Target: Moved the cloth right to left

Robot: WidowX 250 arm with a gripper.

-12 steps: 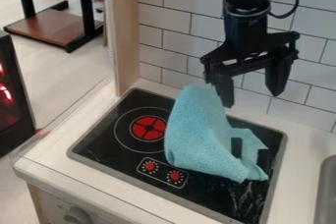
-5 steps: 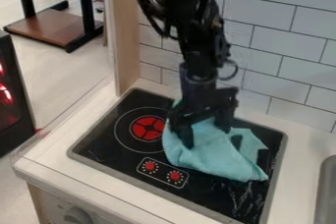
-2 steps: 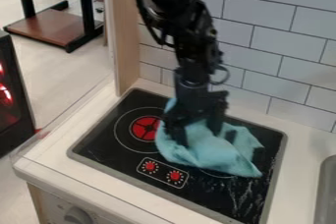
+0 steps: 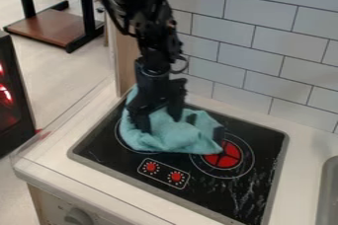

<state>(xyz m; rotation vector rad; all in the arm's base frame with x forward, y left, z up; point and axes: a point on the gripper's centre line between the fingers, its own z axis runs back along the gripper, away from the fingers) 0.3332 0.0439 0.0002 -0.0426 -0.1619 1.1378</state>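
dragged the cloth [image 4: 173, 137] leftward over the hob [image 4: 214, 189], baring the right burner [image 4: 229, 158]: the wanted shift, seemingly well along. now lying on the hob's left half, beneath the jaws, which are open.

Jointed black arm [image 4: 148, 17], slanting down to the tool [image 4: 160, 120], which points downward over the cooktop [image 4: 99, 145], its two fingers spread apart.

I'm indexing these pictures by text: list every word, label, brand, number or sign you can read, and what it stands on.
No words, labels, brands, numbers or signs can be read.
Red dials on the stove: white marks around them, too small to read.
Cloth: no print visible.
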